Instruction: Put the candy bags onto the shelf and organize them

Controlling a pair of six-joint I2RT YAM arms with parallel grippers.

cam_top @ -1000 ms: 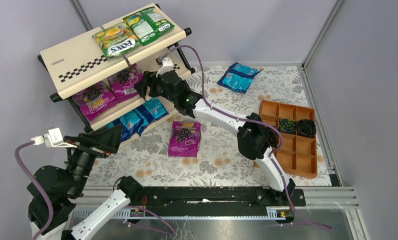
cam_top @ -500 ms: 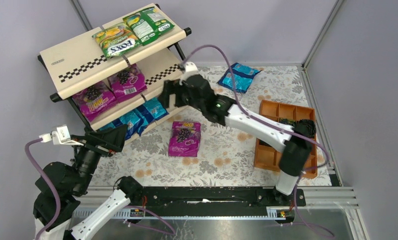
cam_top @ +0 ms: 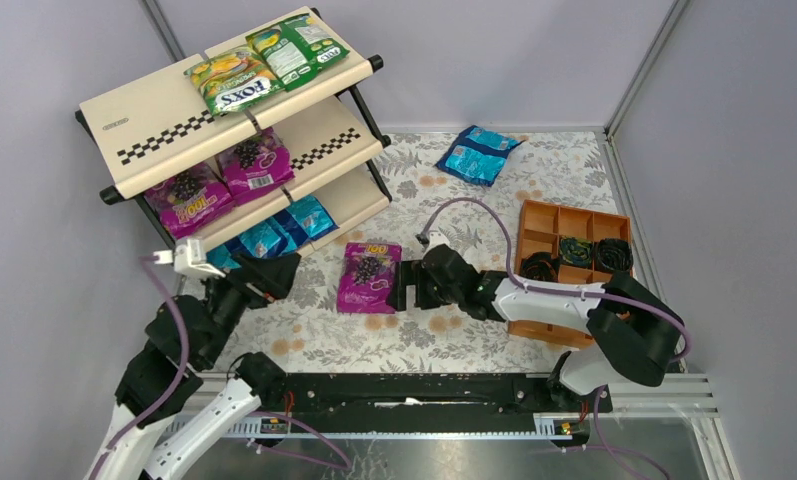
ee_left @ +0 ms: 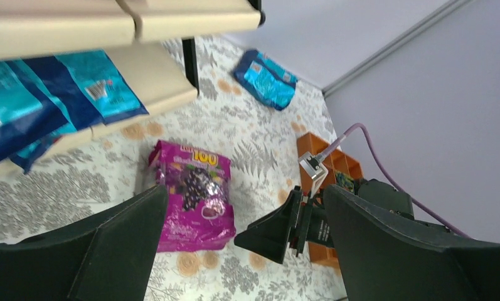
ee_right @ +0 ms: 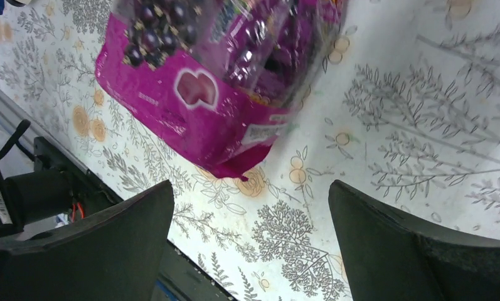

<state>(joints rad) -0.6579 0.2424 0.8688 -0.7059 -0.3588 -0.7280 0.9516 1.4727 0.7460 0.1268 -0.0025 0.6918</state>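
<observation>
The shelf [cam_top: 154, 120] stands at the table's [cam_top: 454, 200] 10 o'clock. Two green bags [cam_top: 232, 80] lie side by side on its top board. Two magenta bags [cam_top: 187, 198] sit on the middle board, and blue bags [cam_top: 274, 232] overlap on the bottom one.

A loose magenta bag [cam_top: 369, 277] lies flat near the middle of the table, its "100" end toward 12 o'clock. It is just off the shelf's bottom board, at about that board's 4 o'clock. A loose blue bag [cam_top: 477, 153] rests far back near 12 o'clock, well apart from everything else. An orange tray [cam_top: 564, 218] sits at 3 o'clock with black coils [cam_top: 594, 252] in its middle compartments.

The right gripper [cam_top: 394, 288] is low over the table, just at 3 o'clock of the loose magenta bag and pointing at it. Its wrist camera shows its fingers [ee_right: 109, 244] spread wide, with the bag's near corner at the mouth of the gap. I cannot tell whether anything touches.

The left gripper [cam_top: 279, 270] hangs at the bag's 9 o'clock, in front of the bottom board and clear of both. Its fingers [ee_left: 115, 244] are also spread wide and hold nothing.
</observation>
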